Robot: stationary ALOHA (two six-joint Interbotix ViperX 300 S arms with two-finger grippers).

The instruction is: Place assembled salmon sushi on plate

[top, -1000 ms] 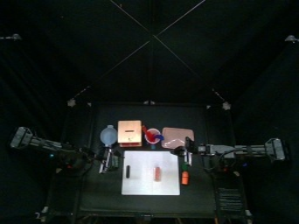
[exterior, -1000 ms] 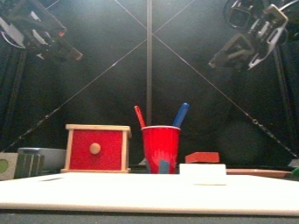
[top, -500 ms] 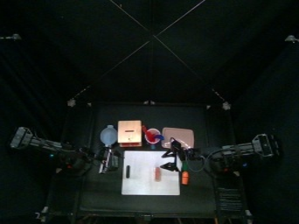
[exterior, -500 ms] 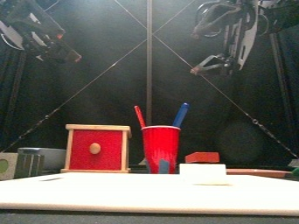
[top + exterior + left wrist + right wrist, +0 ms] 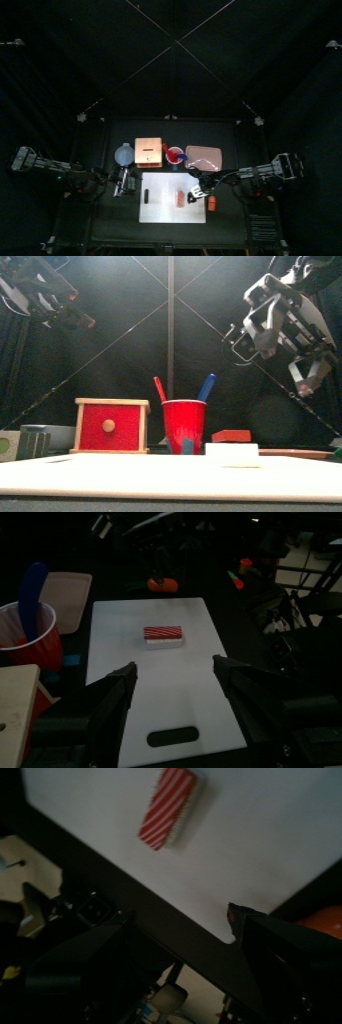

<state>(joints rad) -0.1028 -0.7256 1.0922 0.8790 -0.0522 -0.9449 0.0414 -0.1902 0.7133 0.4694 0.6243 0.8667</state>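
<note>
The salmon sushi [image 5: 179, 198] is a small red-striped piece lying on the white board [image 5: 160, 185]. It also shows in the left wrist view [image 5: 163, 634] and the right wrist view [image 5: 170, 808]. The pinkish-tan plate [image 5: 203, 156] lies behind the board's right corner and shows in the left wrist view [image 5: 67, 587]. My right gripper [image 5: 198, 188] hangs above the board's right edge, close beside the sushi, jaws open and empty [image 5: 181, 918]. My left gripper [image 5: 120, 183] hangs above the board's left side, open and empty [image 5: 174, 665].
An orange-tan block [image 5: 148, 152] and a red cup [image 5: 175, 155] holding a blue stick [image 5: 34, 587] stand behind the board. A brighter orange piece [image 5: 211, 203] lies right of the board. A grey object [image 5: 124, 155] sits at the back left.
My right arm has swung in from the right and come down toward the board's right edge, nearer the sushi. The left arm and the sushi have not moved.
</note>
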